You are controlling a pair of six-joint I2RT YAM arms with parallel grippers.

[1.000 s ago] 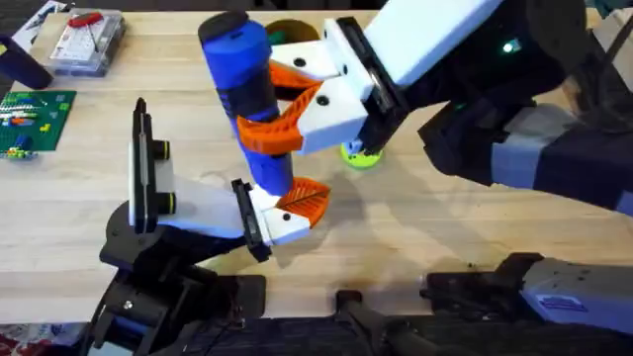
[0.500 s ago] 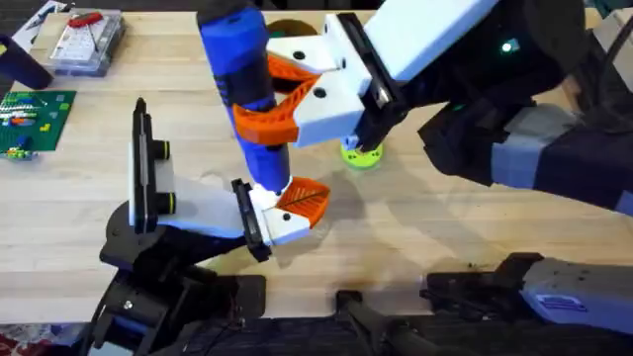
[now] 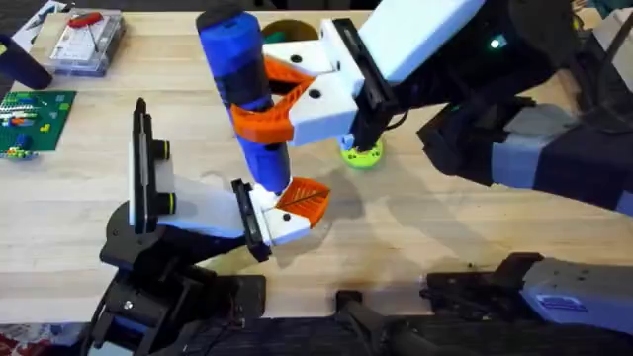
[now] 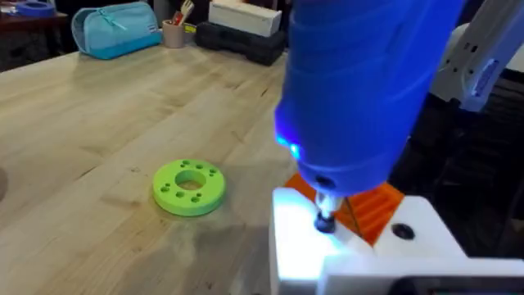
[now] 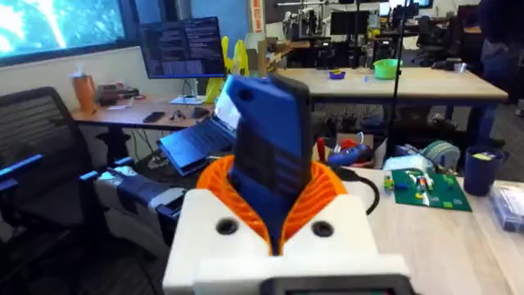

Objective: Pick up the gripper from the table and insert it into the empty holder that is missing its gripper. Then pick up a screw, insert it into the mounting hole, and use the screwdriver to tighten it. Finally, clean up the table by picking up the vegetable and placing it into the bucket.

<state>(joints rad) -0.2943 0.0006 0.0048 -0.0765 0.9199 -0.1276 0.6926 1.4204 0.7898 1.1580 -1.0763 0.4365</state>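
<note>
The screwdriver [image 3: 242,94] is a fat, round, bright blue tube. It looks smooth and hard. It stands almost straight up above the middle of the wooden table [image 3: 445,237], with its top leaning a little toward the far edge. Its long way runs up and down. The thin dark bit [image 4: 325,220] sticks out of the low end and points down.

The right gripper [image 3: 282,99] pinches the screwdriver around its middle. Its fingers are white blocks with orange ribbed pads [image 3: 265,124], and the pads press on both sides of the blue tube. From the right wrist, the blue body [image 5: 266,152] sits snug between the orange pads.

The left gripper [image 3: 287,203] is right under the screwdriver. It is white too, with an orange ribbed pad [image 3: 302,201]. Its fingers are pressed together. From the left wrist, the bit comes down onto a white blocky part [image 4: 360,254], and a small blue light glows on the tool.

A bright green round disc [image 4: 189,186] with little holes lies flat on the table, just beside the tool.

At the far left corner sits a clear plastic box [image 3: 87,42] with small parts inside and a red-handled tool [image 3: 87,18] on top. A green toy-brick baseplate with bricks on it lies at the left edge.
</note>
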